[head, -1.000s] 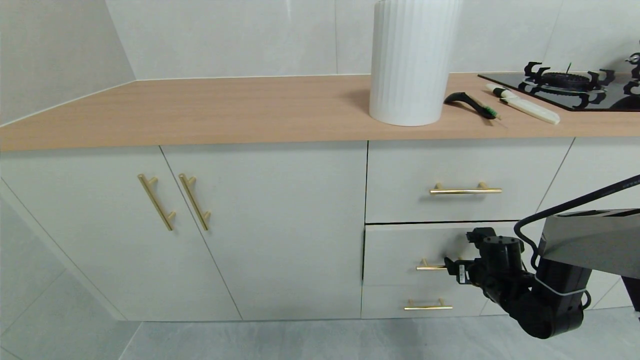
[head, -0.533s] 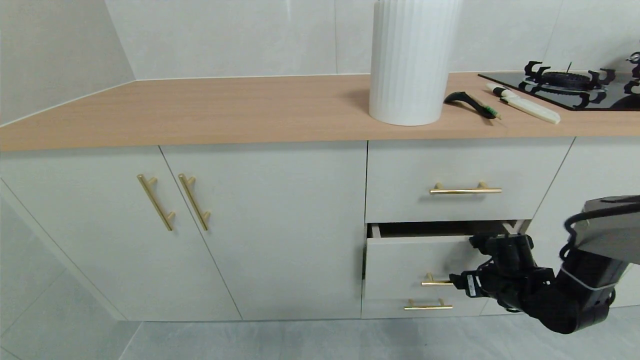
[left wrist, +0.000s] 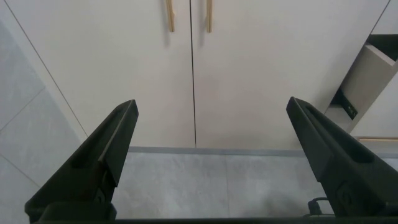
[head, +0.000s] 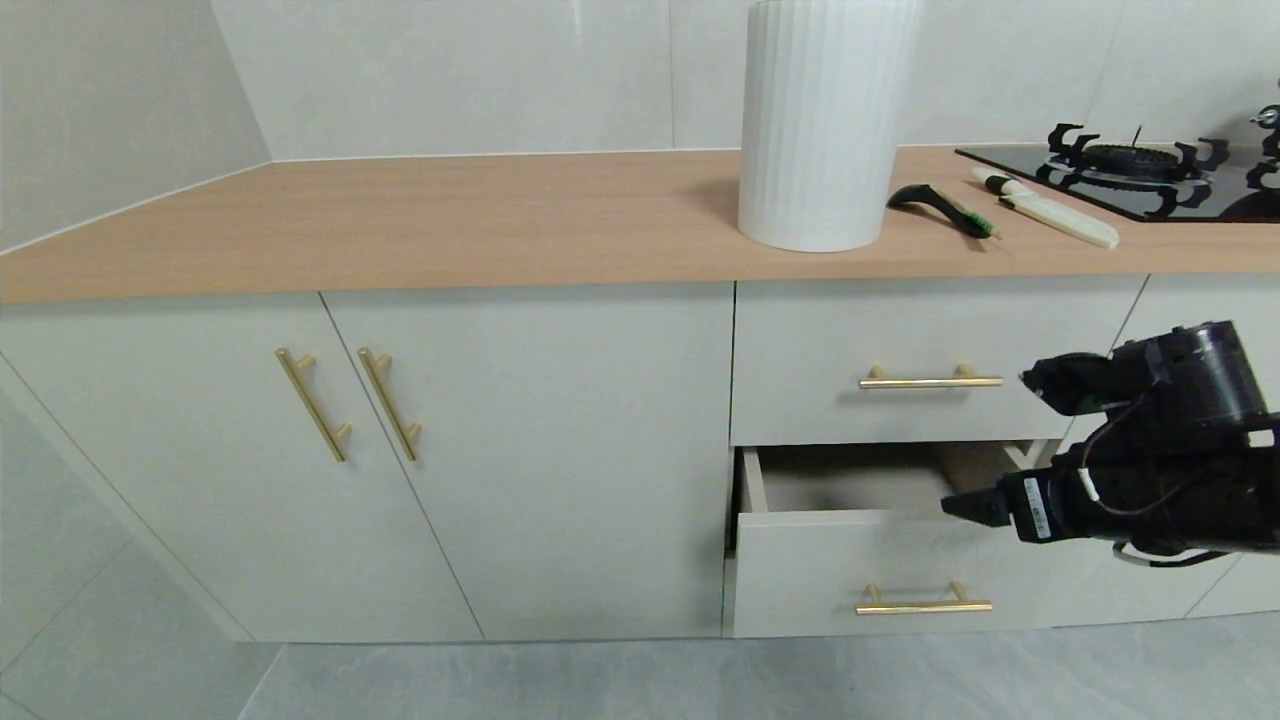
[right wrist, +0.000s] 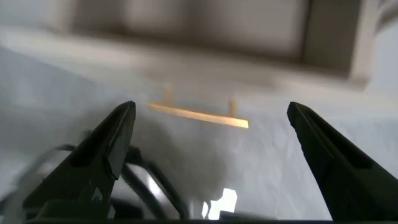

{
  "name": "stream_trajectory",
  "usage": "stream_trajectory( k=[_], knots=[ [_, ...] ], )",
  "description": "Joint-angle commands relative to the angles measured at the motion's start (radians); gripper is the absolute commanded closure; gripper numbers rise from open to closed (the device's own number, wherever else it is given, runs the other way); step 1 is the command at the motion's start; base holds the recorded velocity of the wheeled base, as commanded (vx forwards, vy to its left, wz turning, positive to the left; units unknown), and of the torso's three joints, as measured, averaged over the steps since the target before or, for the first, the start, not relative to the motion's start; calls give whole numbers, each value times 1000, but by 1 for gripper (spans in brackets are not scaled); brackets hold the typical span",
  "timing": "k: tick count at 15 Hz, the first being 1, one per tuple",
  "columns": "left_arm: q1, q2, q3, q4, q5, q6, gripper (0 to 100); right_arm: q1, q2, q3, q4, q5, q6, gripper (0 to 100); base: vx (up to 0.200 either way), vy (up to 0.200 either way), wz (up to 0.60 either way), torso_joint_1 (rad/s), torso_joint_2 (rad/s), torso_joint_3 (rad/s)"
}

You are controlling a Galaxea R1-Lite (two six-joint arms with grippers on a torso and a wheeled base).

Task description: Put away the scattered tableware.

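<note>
Wooden countertop [head: 450, 215] with knife [head: 1060, 218] and black-handled utensil [head: 940, 205] lying well above the right jaws, spread empty beside the open drawer [head: 860, 560]; next step, likely: reaching up to grasp one.

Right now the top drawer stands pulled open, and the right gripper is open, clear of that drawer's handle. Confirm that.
Not the top drawer. The head view shows the top drawer shut. It is the second drawer, just below it, that stands pulled open. The rest holds: the right gripper is open, clear of that drawer's handle.
</note>
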Motion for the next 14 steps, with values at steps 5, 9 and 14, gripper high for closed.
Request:
stream_trajectory(
  k=[5,9,14],
  knots=[
    [0,0,0,0,0,0,0,7,191,-70,-83,-15,4,0,0,0,0,0,0,0],
    [0,2,0,0,0,0,0,10,303,-39,-236,-88,4,0,0,0,0,0,0,0],
    [0,0,0,0,0,0,0,15,315,-24,-271,-90,4,0,0,0,0,0,0,0]
  ],
)
